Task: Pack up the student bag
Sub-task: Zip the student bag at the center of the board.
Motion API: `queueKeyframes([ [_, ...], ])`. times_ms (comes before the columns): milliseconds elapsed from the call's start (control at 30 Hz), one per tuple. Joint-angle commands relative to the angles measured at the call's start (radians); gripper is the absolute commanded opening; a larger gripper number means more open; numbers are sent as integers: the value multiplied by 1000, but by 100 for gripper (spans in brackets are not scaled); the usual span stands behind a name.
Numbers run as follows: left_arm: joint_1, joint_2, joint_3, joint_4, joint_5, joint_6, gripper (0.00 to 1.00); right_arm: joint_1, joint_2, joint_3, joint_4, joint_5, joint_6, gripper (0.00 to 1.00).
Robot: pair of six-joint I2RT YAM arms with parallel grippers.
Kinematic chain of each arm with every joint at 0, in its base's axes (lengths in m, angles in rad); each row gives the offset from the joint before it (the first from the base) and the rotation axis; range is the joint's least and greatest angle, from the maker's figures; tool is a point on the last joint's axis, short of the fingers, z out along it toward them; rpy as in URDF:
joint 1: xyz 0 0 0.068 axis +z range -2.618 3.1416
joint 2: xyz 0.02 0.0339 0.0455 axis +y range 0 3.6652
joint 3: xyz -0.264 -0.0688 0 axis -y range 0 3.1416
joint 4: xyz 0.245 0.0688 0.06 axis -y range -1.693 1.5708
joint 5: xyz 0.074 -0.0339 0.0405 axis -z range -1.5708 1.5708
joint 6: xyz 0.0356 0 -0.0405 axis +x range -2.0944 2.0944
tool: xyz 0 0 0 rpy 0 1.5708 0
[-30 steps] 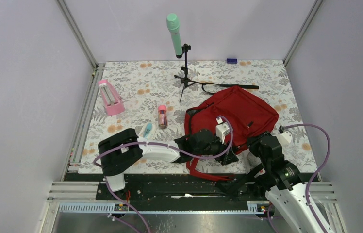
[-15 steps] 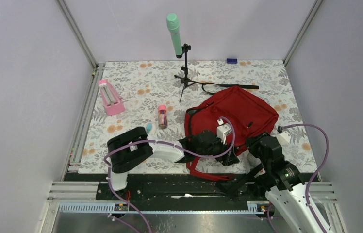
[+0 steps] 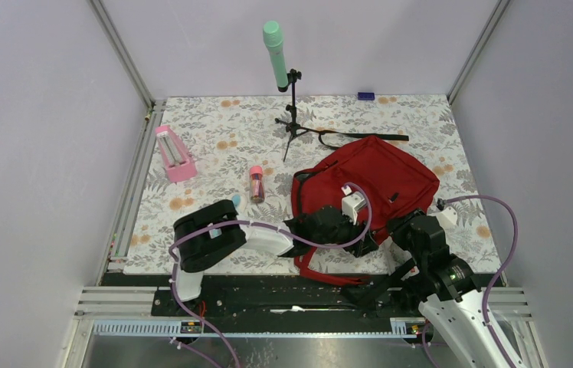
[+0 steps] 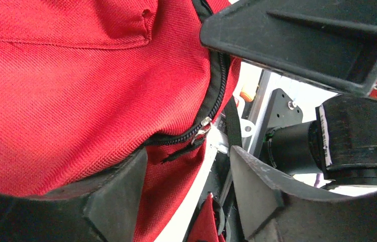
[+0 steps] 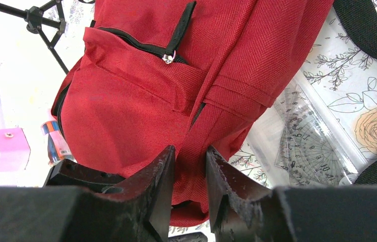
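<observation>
- Red woven fabric fills both wrist views: the student bag [image 3: 375, 172] lies flat on the floral table cover [image 3: 214, 130], right of centre, with its near edge just in front of the two arms.
- The right gripper [image 5: 190, 156] has its jaws drawn nearly together on a fold of the bag's near edge, so it seems to be pinning the bag in place.
- The left gripper [image 4: 189, 151] stands with its jaws apart at the bag's near edge. The metal zipper pull [image 4: 204, 127] and its black tab sit in the gap, and nothing is clamped.
- Judging from this, the step in hand is opening the main zip, with one arm bracing the bag and the other going for the pull. I cannot tell how much of the zip is already undone.
- The next move calls for the left jaws to centre on the small pull, close firmly, and draw along the zip line while the right grip resists.
- A small bottle [image 3: 256, 184], a pink item [image 3: 174, 153] and a clear protractor set [image 5: 302, 151] lie outside the bag, so packing is not yet begun.
</observation>
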Motion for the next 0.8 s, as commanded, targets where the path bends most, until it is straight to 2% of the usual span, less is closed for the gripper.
queueKeyframes([
  [0, 2, 24, 60, 84, -31, 14, 58, -5, -6, 27, 15, -22, -5, 34],
  [133, 1, 46, 91, 89, -16, 16, 41, -5, -4, 16, 21, -24, -6, 35],
  [233, 0, 45, 96, 68, -52, 19, 14, -5, -4, 9, 26, -25, -5, 34],
  [300, 0, 27, 84, 27, -119, 24, 0, -4, -5, 7, 26, -21, -8, 34],
  [567, -5, -136, -83, 4, -386, 21, 0, -5, -18, 15, 24, 72, -50, 34],
  [767, -5, -225, -174, -72, -449, 18, 0, -5, 0, 62, 26, 177, -89, 34],
])
